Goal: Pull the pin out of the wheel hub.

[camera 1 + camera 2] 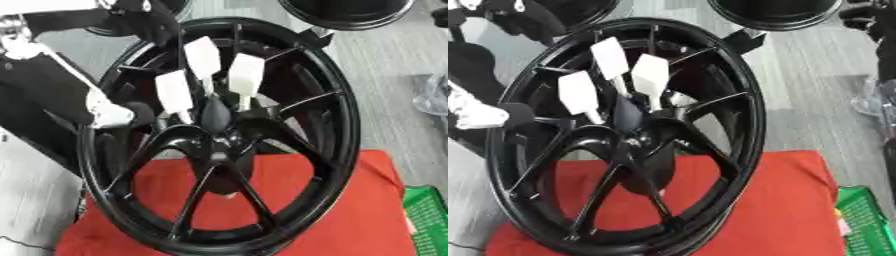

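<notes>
A black spoked wheel hub (328, 125) stands tilted on a red cloth (350, 220). Three white pins with thick block-like heads stick out around its centre (215, 116): one on the left (173, 91), one at the top (203, 56) and one on the right (246, 75). My left arm comes in from the upper left, black with white parts. My left hand (114, 114) sits against the rim's upper left edge. Nothing touches the pins. My right hand shows in neither view.
Two more black wheels (350, 12) lie on the grey floor behind. A green crate (429, 220) stands at the lower right beside the cloth. A clear plastic bag (433, 95) lies at the right edge. A dark shape (868, 20) shows at the upper right.
</notes>
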{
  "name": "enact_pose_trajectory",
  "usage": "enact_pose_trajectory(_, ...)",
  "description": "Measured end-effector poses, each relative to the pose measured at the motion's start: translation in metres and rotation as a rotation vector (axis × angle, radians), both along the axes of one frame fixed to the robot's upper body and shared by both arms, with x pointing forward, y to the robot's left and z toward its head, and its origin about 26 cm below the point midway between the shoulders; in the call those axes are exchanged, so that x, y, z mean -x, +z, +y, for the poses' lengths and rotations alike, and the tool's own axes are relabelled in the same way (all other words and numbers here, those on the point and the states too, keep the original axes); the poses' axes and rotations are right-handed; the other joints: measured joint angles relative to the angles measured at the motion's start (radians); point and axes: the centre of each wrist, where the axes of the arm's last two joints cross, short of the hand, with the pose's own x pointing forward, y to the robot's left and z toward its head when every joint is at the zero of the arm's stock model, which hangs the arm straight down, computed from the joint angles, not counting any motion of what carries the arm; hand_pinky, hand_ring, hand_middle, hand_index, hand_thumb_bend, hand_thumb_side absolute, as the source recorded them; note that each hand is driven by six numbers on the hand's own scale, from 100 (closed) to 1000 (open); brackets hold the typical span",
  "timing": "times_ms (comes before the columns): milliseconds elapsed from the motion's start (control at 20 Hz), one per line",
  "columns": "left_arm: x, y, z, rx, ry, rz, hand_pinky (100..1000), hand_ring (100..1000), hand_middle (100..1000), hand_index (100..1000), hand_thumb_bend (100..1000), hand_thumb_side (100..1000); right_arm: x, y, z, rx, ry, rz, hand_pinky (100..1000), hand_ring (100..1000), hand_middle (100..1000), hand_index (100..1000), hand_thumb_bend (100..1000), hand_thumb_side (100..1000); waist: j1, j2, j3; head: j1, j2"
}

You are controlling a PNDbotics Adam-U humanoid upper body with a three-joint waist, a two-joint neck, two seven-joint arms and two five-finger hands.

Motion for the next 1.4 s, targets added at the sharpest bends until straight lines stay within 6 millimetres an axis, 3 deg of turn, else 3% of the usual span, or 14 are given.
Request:
enact_pose_trajectory(150, -0.001, -0.004, -0.001, 0.016, 0.026, 0.01, 862, 830, 733, 886, 418, 196, 0.0, 0.0, 0.0, 0.0, 0.0, 0.001, 742, 627, 613, 714, 100, 611, 0.0, 0.0, -0.001, 0.001, 0.0)
enact_pose_trajectory(400, -0.001, -0.009, -0.006, 0.033, 0.045, 0.017, 867, 832, 729, 866, 435, 362, 0.0, 0.0, 0.0, 0.001, 0.003, 0.001, 741, 627, 613, 714, 100, 612, 0.0, 0.0, -0.005, 0.004, 0.0)
enact_pose_trajectory(850, 0.0, -0.016, -0.013, 0.047, 0.077, 0.0, 882, 847, 742, 878, 463, 479, -0.001, 0.0, 0.002, 0.004, 0.012, 0.004, 741, 627, 614, 714, 100, 613, 0.0, 0.0, -0.007, 0.01, 0.0)
enact_pose_trajectory(1400, -0.001, -0.02, -0.012, 0.05, 0.119, -0.031, 909, 878, 776, 887, 458, 481, -0.002, 0.001, 0.002, 0.005, 0.016, 0.004, 741, 627, 615, 715, 100, 615, 0.002, 0.0, -0.011, 0.014, 0.0)
